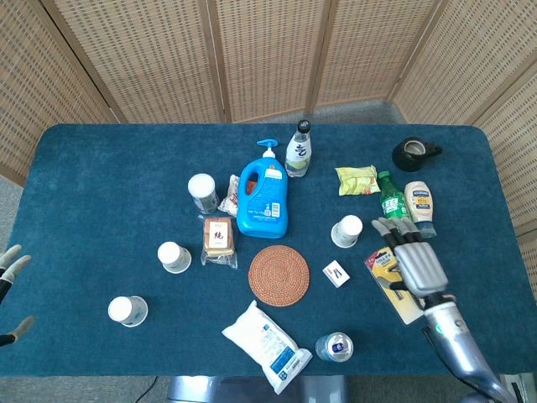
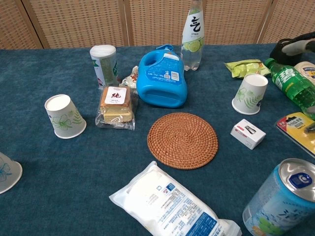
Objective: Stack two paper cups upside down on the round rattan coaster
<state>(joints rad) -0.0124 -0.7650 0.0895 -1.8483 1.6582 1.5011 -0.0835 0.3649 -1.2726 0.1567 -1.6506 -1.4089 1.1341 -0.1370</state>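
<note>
The round rattan coaster (image 1: 278, 274) (image 2: 182, 140) lies at the table's middle front. Three paper cups with a leaf print stand upside down: one right of the coaster (image 1: 346, 231) (image 2: 250, 94), one to its left (image 1: 174, 257) (image 2: 64, 116), one at the front left (image 1: 127, 310) (image 2: 7, 172). My right hand (image 1: 411, 259) hovers with fingers spread and empty, just right of the right cup, over the razor pack. Only the fingertips of my left hand (image 1: 10, 273) show at the left edge, apart and holding nothing.
A blue detergent bottle (image 1: 264, 197), a clear drink bottle (image 1: 298, 151) and a cake packet (image 1: 218, 238) stand behind the coaster. A green soda bottle (image 1: 391, 208), mayonnaise (image 1: 419, 204) and razor pack (image 1: 394, 285) crowd the right. A can (image 1: 334, 347), white pouch (image 1: 267, 336) and small box (image 1: 336, 274) sit in front.
</note>
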